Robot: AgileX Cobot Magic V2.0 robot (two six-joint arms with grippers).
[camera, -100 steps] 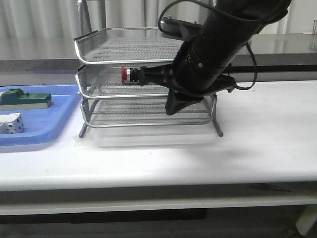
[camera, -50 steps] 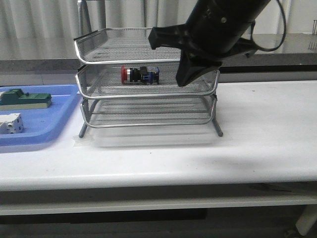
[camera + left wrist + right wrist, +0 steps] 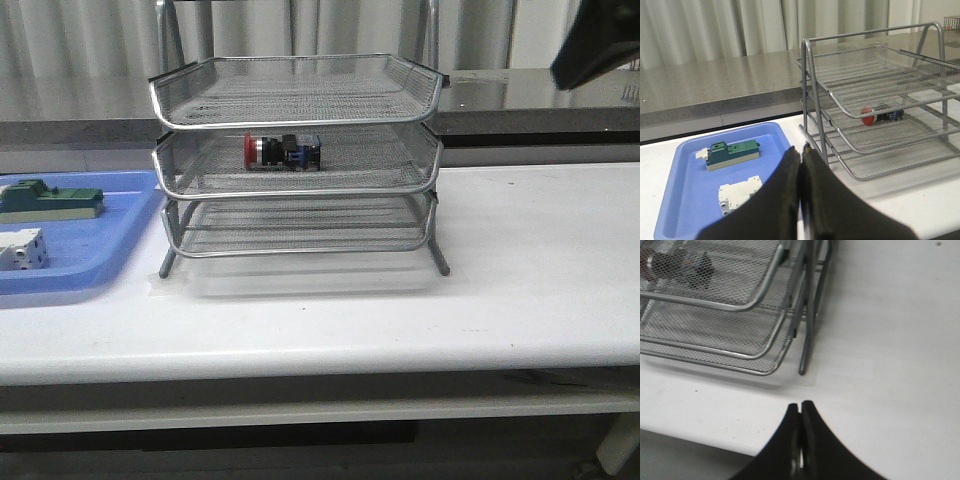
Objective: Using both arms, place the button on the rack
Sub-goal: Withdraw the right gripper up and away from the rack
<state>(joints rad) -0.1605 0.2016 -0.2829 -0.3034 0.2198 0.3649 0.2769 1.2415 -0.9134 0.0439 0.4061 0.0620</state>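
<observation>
The button point(image 3: 282, 151) lies on its side in the middle shelf of the rack point(image 3: 296, 160), with its red head pointing toward the blue tray point(image 3: 75, 262). Nothing is holding it. The left gripper point(image 3: 800, 159) has its two fingers pressed flat together with nothing between them, and it is held back from the blue tray and the rack. The right gripper point(image 3: 800, 412) is pressed together too and holds nothing; it floats high up, well to the right of the rack. In the front view only a dark corner of the right arm point(image 3: 600, 40) shows, high up and well away from the rack. The job looks done, so the trouble that could come is mostly from bumps. If the left arm reaches forward it could knock the rack's corner post, and if the right arm swings back low it could catch a rack leg. The rack is light wire (it might slide or shake easily), and a round button resting on its side could roll along the mesh toward the open front rim. The left arm could also brush the green block point(image 3: 733, 152) or the white block point(image 3: 740, 192) in the tray if it reaches forward and sinks lower.
</observation>
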